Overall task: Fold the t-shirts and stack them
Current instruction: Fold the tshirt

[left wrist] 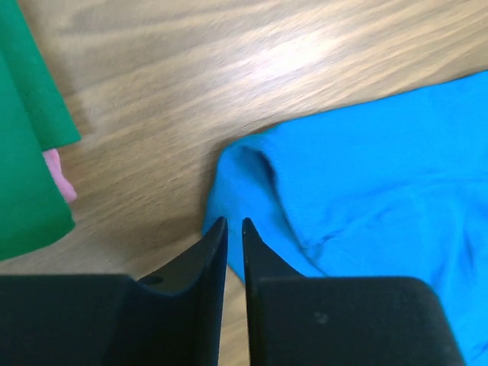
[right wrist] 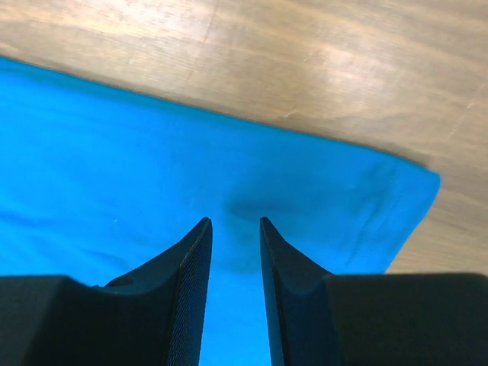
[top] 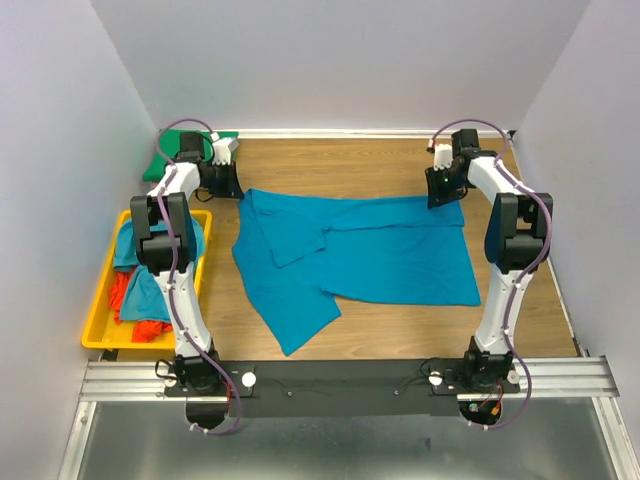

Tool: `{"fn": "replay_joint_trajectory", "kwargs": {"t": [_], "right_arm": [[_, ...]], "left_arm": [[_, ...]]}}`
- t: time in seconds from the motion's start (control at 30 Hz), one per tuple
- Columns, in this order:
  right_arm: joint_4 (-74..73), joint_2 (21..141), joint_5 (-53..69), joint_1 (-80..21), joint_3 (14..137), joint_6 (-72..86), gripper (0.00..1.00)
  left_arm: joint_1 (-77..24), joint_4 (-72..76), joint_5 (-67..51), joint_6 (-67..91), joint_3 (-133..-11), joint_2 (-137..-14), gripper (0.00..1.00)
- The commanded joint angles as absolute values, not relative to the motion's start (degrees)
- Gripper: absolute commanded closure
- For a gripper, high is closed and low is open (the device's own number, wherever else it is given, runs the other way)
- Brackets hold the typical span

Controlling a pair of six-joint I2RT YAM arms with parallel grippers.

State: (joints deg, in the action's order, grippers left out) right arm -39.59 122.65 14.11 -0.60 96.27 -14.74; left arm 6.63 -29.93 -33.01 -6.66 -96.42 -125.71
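Observation:
A teal-blue t-shirt [top: 390, 250] lies spread on the wooden table, its left side folded in and wrinkled. My left gripper [top: 222, 182] hovers at the shirt's far left corner [left wrist: 252, 164]. In the left wrist view its jaws [left wrist: 231, 223] stand only a narrow slit apart, with nothing between them. My right gripper [top: 445, 188] hangs over the shirt's far right corner [right wrist: 396, 191]; its jaws [right wrist: 234, 221] are open above the cloth and grip nothing. A folded green t-shirt [top: 158, 163] [left wrist: 23, 152] lies at the back left.
A yellow tray [top: 100, 310] at the left edge holds crumpled teal [top: 150, 290] and orange-red [top: 150, 328] t-shirts. A small pink patch [left wrist: 59, 174] shows at the green shirt's edge. White walls close in the table on three sides.

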Motion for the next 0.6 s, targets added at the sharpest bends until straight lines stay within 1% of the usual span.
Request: {"fn": "replay_joint_trajectory", "kwargs": {"t": [0.0, 0.03, 0.1, 0.3, 0.43, 0.57], "right_arm": [[-39.90, 125.24, 11.34, -1.23, 100.80, -16.53, 0.62], [-39.90, 126.38, 11.34, -1.23, 101.42, -16.35, 0.62], [-39.73, 127.61, 10.55, -1.32, 102.57, -16.00, 0.62], [-39.20, 129.90, 7.83, -1.23, 104.32, -15.12, 0.62], [-38.94, 130.69, 6.33, -1.23, 104.85, -14.41, 0.62], [-38.85, 131.31, 5.36, -1.23, 105.03, -13.97, 0.62]], "left_arm": [[5.37, -29.01, -36.56, -9.32, -98.43, -119.62, 0.73], [4.67, -29.00, -36.65, -8.79, -99.05, -119.71, 0.68], [4.13, -29.61, -36.65, -7.48, -100.89, -121.02, 0.64], [3.34, -29.62, -36.30, -6.24, -102.48, -124.10, 0.58], [2.90, -29.97, -35.42, -5.28, -103.36, -125.94, 0.57], [2.55, -29.53, -31.13, -3.78, -103.10, -126.82, 0.56]]}}
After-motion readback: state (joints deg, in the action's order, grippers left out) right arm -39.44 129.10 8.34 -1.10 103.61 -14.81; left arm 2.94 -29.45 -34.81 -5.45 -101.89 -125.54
